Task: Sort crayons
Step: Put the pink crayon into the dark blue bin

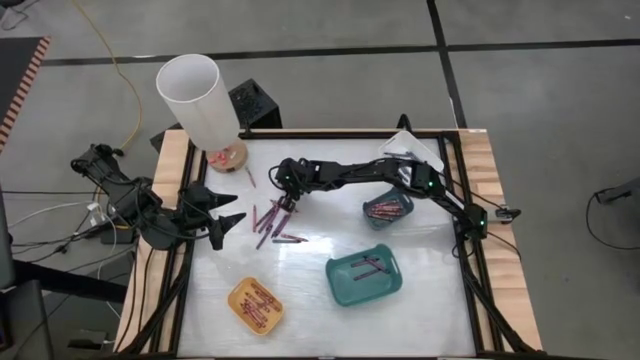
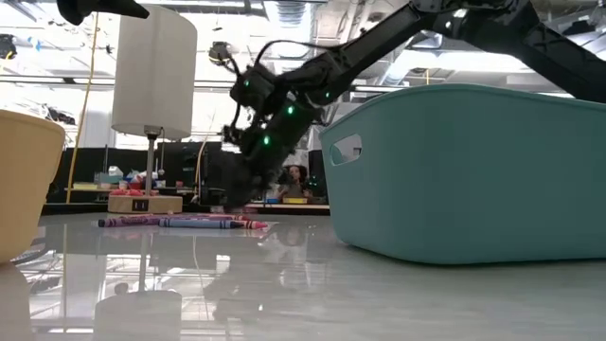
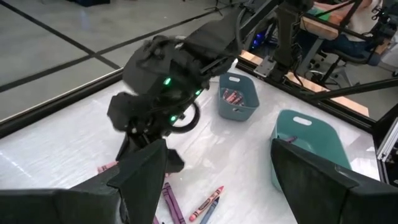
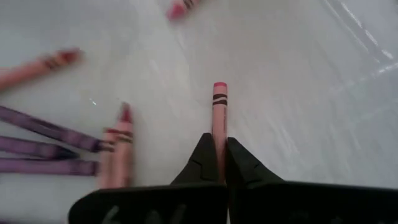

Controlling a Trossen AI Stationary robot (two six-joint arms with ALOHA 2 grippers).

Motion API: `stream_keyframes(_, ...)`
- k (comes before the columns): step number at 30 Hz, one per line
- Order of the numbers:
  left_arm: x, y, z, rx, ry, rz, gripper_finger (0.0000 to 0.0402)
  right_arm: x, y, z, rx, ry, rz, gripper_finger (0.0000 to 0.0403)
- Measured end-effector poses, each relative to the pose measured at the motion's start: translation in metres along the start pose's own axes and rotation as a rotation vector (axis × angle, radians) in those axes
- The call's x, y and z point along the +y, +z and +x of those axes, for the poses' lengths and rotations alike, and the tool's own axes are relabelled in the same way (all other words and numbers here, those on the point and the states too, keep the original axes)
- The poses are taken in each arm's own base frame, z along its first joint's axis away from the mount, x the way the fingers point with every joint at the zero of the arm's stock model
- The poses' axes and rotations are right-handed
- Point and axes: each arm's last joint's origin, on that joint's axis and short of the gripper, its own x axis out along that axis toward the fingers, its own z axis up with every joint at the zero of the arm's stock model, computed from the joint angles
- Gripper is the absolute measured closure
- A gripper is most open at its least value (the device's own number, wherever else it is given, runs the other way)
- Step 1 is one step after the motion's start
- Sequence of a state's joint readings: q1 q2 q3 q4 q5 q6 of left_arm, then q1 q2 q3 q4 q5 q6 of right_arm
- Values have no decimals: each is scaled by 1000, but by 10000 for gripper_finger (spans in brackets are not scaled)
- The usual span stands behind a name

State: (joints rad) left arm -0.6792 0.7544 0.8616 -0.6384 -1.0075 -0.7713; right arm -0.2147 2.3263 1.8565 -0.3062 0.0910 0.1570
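Reaching from above, the right gripper (image 1: 284,207) is working in the loose crayons (image 1: 268,224) mid-table; the left gripper (image 1: 228,216) is waiting just beside them, fingers spread. Seen through the right wrist, the fingers are pinching one pink crayon (image 4: 219,112) near its end. Lifting straight should be avoiding nudging its neighbours.
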Motion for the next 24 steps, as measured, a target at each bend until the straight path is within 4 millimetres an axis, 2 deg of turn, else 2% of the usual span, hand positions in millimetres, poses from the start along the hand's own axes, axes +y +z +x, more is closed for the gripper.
stream_keyframes(9, 0, 0, 0, -1, 1, -1, 126, 0, 34, -52, -96, 6, -47, 402)
stream_keyframes(14, 0, 0, 0, -1, 1, -1, 126, -3, 52, -90, -155, 5, -68, 402)
stream_keyframes(18, 0, 0, 0, -1, 1, -3, 126, -10, 60, -113, -165, -9, -82, 401)
stream_keyframes(24, 0, 0, 0, -1, 0, -4, 126, -15, 69, -159, -166, -21, -103, 401)
